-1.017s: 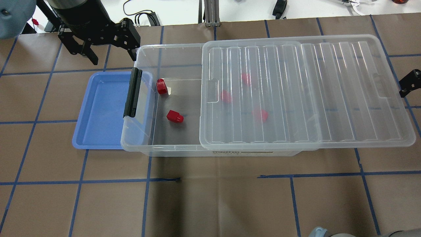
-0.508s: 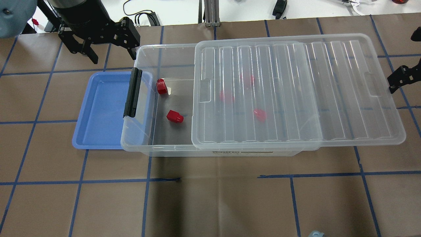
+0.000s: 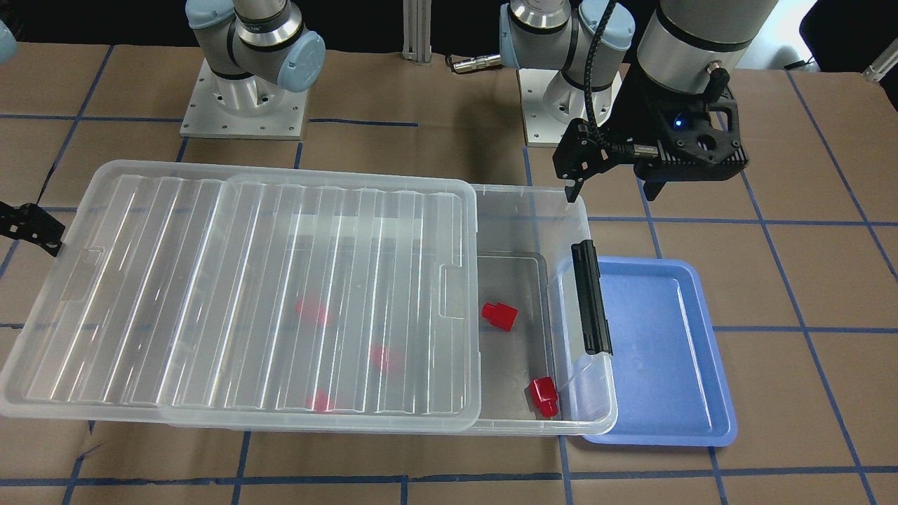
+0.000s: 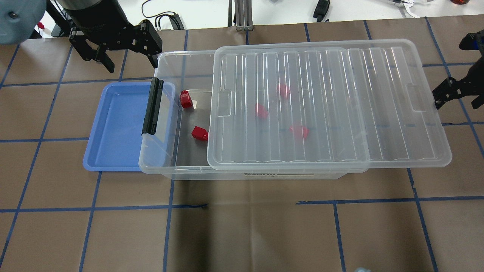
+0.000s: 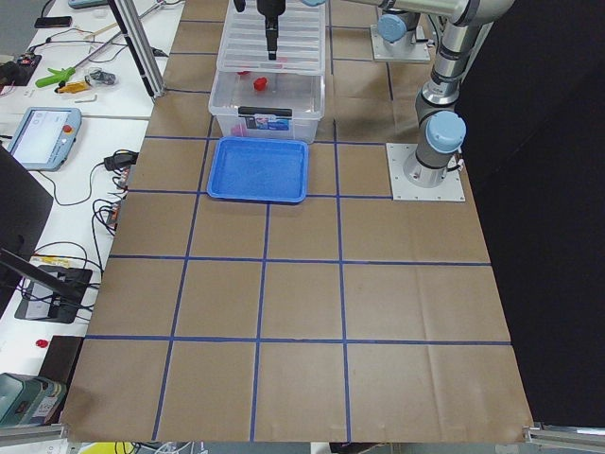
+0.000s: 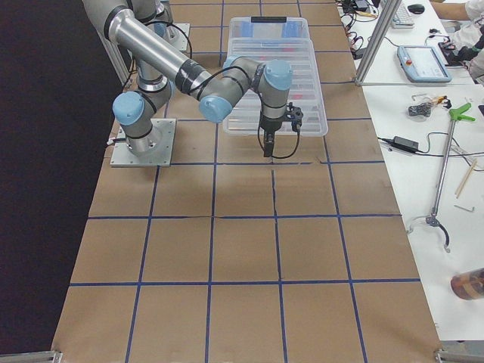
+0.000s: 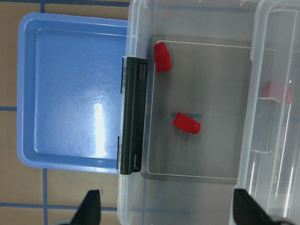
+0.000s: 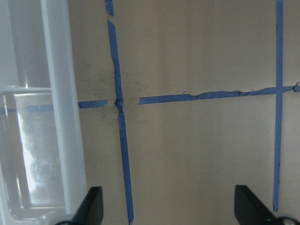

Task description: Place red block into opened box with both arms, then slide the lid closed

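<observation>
The right claw [image 4: 453, 90], at the right edge of the frame, is spread wide, with one tip just beside the end of the lid [image 4: 321, 105]. The left claw [image 4: 131, 66], upper left, is spread too and holds nothing. Two red blocks lie in the box [image 4: 159, 166] — more show under the lid. A push off the middle could turn the lid crooked, and then it would jam.

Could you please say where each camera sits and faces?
Front-facing: across the table, facing arm bases; left gripper by shallow clear plastic box.
Overhead: from behind, looking down; right gripper at ridged translucent lid's end.
Exterior left: table end; left arm nearest.
Exterior right: opposite end; right arm nearest.
Left wrist: down into box; fingertips.
Right wrist: downward, lid edge; fingertips.
Front-facing, overhead: same box, mirrored.
</observation>
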You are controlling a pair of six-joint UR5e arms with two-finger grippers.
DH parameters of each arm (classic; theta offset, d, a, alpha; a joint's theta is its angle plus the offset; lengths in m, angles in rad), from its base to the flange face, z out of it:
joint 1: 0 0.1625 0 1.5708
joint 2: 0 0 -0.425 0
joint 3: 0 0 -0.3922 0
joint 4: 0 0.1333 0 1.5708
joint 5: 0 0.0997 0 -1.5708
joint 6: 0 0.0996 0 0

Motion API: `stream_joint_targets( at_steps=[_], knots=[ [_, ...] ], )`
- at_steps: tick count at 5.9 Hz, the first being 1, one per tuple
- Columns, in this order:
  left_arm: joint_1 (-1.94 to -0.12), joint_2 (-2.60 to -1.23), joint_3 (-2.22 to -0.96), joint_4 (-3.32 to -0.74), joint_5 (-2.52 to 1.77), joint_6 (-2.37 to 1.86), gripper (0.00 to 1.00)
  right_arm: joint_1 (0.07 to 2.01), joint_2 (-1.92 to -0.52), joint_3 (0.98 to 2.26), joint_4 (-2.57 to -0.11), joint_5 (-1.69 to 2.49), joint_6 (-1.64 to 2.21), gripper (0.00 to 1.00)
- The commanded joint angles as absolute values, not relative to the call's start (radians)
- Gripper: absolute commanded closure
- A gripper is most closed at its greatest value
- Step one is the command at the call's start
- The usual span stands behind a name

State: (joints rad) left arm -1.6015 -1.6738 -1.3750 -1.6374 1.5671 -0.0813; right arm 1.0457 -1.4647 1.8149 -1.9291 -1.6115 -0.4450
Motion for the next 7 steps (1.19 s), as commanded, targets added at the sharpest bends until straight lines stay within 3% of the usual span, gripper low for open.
stream_joint_targets(
  at_steps=[1,7],
  knots=[
    [-1.601,-1.683,-1.374,-1.594,1.568,-0.080,0.01,1.066,-1.509,1.859,-1.930,-1.580,-0.408,0.00],
    [-1.601,-1.693,-1.378,-1.557,1.566,-0.081,0.01,1.193,-1.509,1.867,-1.928,-1.569,-0.298,0.00]
  ],
)
